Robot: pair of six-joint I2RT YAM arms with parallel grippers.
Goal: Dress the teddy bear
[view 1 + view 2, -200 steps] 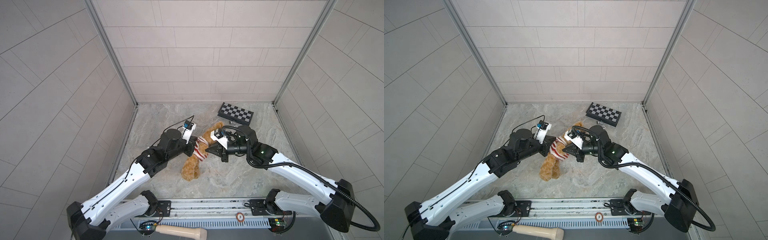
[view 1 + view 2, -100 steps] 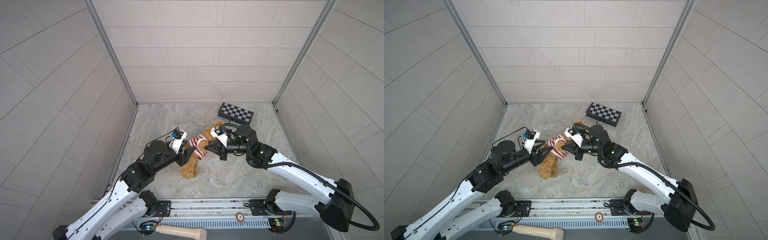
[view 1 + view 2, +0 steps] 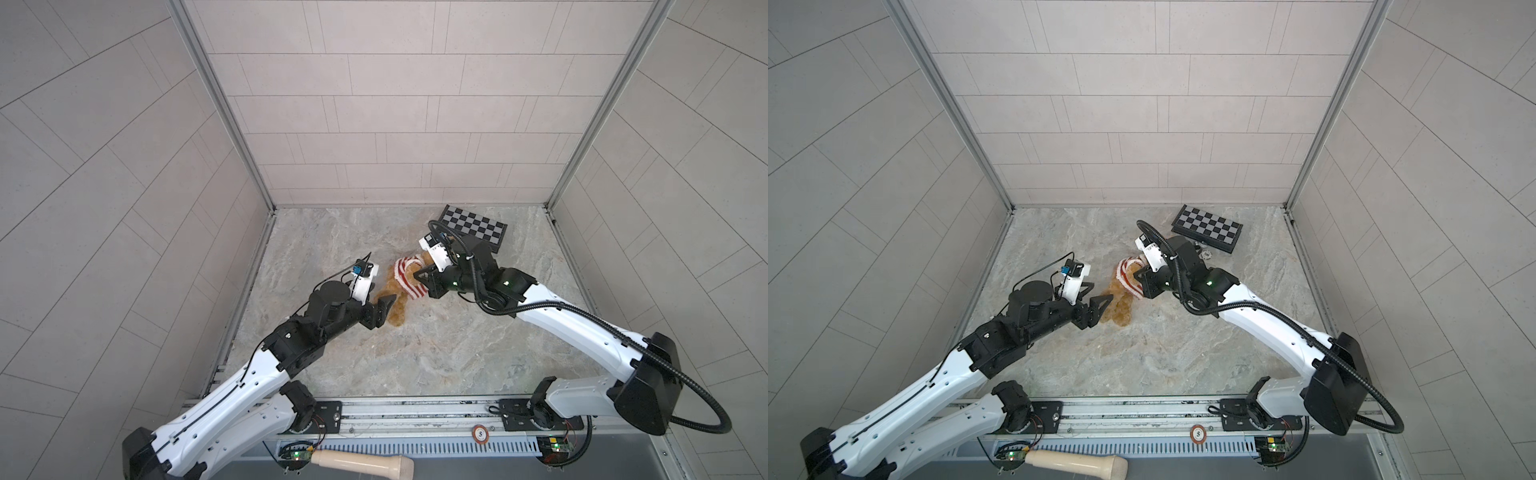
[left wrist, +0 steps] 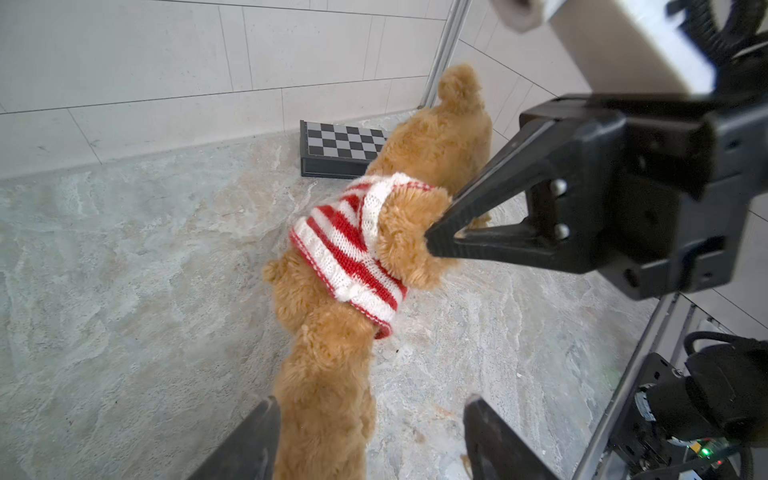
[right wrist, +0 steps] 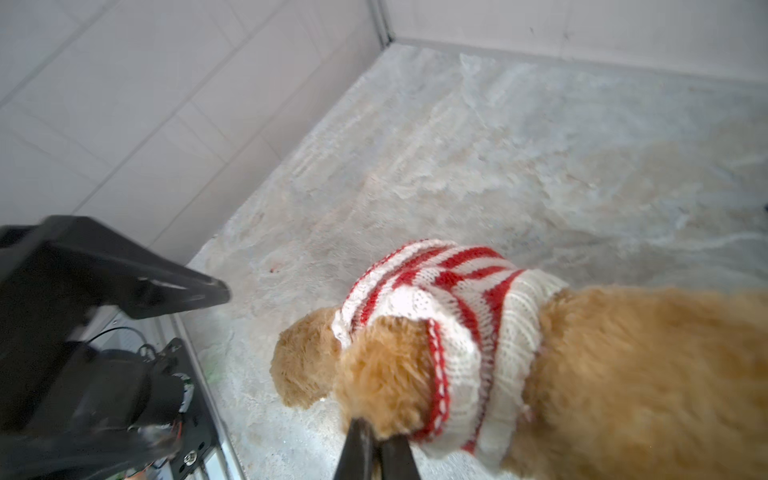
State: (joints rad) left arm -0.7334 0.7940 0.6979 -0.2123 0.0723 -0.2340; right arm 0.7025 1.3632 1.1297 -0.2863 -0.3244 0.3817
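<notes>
The teddy bear (image 4: 299, 291) is in the middle of the marble table (image 3: 415, 353). Its legs rest on the stone toward the front, and its head tips up toward the back wall.

Closest to the front, the left gripper (image 4: 370, 407) has just let go. A second ago it was pressed together up by the red-and-white striped sweater (image 4: 345, 245). Now it has slid back down to the bear's legs. Its two fingers are spread wide, one on each side of a leg, holding nothing.

A bit further back, the sweater sits round the bear's chest (the tummy and legs are bare fur). One furry arm pokes out of a sleeve. The right gripper (image 4: 432, 239) is still shut, but has moved toward the back wall, drawing the bear with it. Its fingers are pressed together on the tip of that arm, pinching the fur, and they seem to hold the bear up a little.

I think the letting go means the left arm's pull on the sweater is done. The bear looks almost dressed. The hem is still bunched up high, so it may need one more tug down. I cannot tell if the other arm is in its sleeve.

At the very back, near the wall, is the only box: a folded chessboard case (image 3: 473, 226). It is shut, so what is inside is hidden.
</notes>
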